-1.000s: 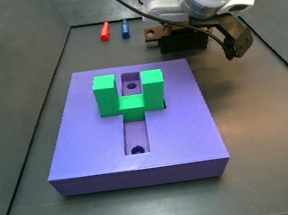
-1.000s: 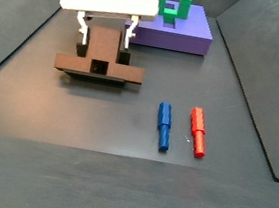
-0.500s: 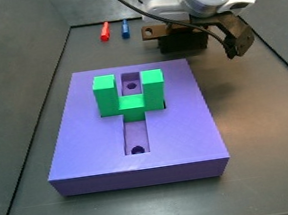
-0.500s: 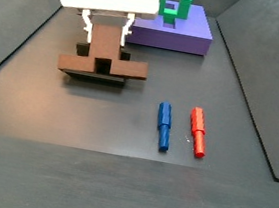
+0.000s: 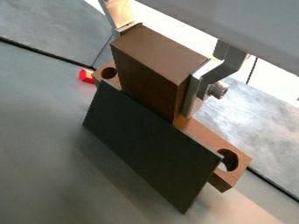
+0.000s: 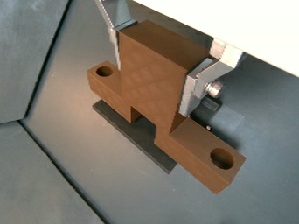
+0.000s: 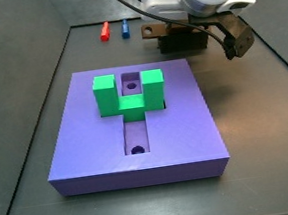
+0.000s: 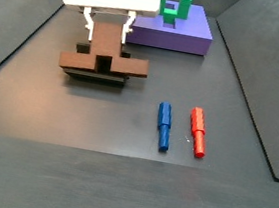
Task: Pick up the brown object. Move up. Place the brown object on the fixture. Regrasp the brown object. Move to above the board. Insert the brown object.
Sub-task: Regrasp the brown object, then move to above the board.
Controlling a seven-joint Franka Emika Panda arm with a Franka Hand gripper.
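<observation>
The gripper point(image 8: 105, 29) pinches the upright stem of the brown object point(image 8: 104, 54), which sits on the fixture point(image 8: 96, 76), apart from the board point(image 7: 138, 126) carrying a green block point(image 7: 129, 90).

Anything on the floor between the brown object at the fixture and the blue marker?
Nothing: in a side view the dark floor is bare between the brown object, held in the gripper at the fixture, and the blue marker.

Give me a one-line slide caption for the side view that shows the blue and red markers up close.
Gripper holding the brown object on the fixture, blue marker and red marker nearby.
</observation>
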